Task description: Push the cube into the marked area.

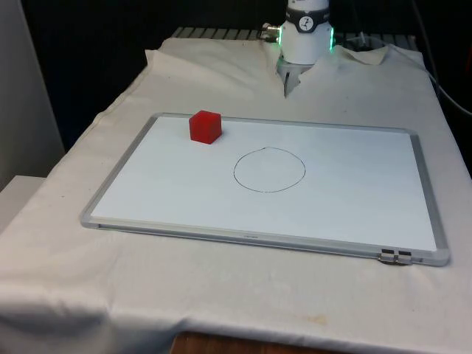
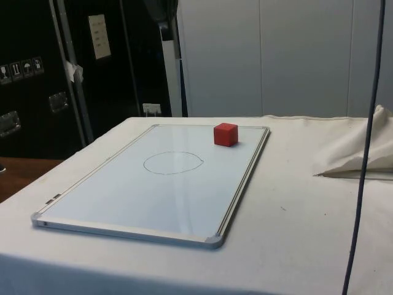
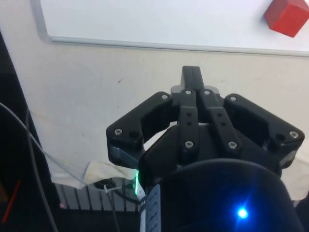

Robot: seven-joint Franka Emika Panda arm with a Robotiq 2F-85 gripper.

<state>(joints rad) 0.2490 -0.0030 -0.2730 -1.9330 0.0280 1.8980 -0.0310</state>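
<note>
Pretty clearly a lab or test setup, not a home. A table (image 1: 66, 243) is draped in a white cloth, with a whiteboard (image 1: 354, 206) laid flat on it and a circle (image 1: 269, 169) drawn in marker. Dark cabinets (image 2: 37, 80) with handling-symbol stickers (image 2: 21, 69) are seen at the side, and loose cables (image 2: 362, 153) are left hanging.

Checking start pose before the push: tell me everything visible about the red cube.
The red cube is a small, solid-looking block with matte faces and sharp edges. It sits flat on the whiteboard, near the far edge toward the front view's left, outside the drawn circle. Nothing but the board touches it; the claw hangs apart over the cloth.
</note>
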